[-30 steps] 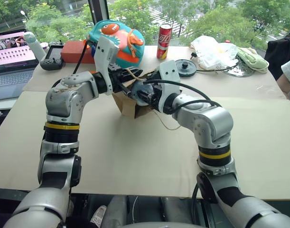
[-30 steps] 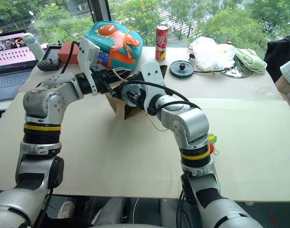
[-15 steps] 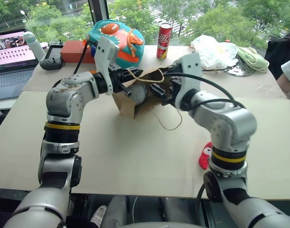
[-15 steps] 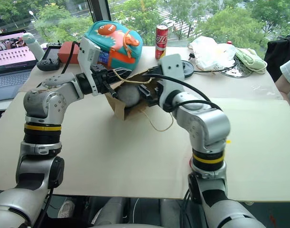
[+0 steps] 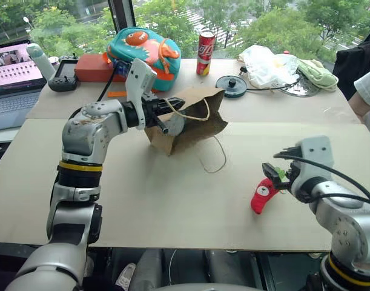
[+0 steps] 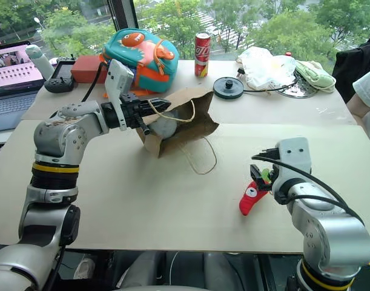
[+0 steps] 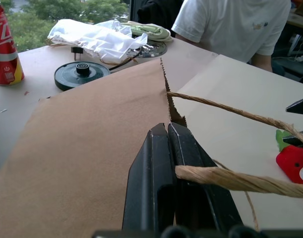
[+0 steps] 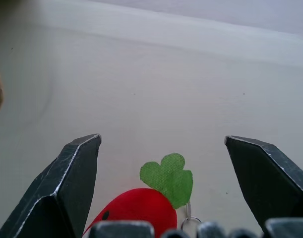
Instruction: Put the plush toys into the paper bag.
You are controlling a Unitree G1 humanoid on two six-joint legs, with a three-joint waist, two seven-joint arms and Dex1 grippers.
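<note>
R gripper [image 5: 275, 176], jaws wide & empty, sits right over red plush toy [image 5: 260, 196] at lower right, its long axis slanting toward frame bottom; L gripper [image 5: 162, 116] pinched on paper bag [image 5: 194, 121] rim, center.

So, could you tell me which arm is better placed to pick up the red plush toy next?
The right. Its open pincer sits just beside the red plush toy on the table, while the left pincer is shut on the paper bag, holding its mouth up.

Matt kraft paper bag [image 5: 194, 118], plush red toy [image 5: 261, 195], twisted-cord handle [image 7: 230, 179]
</note>
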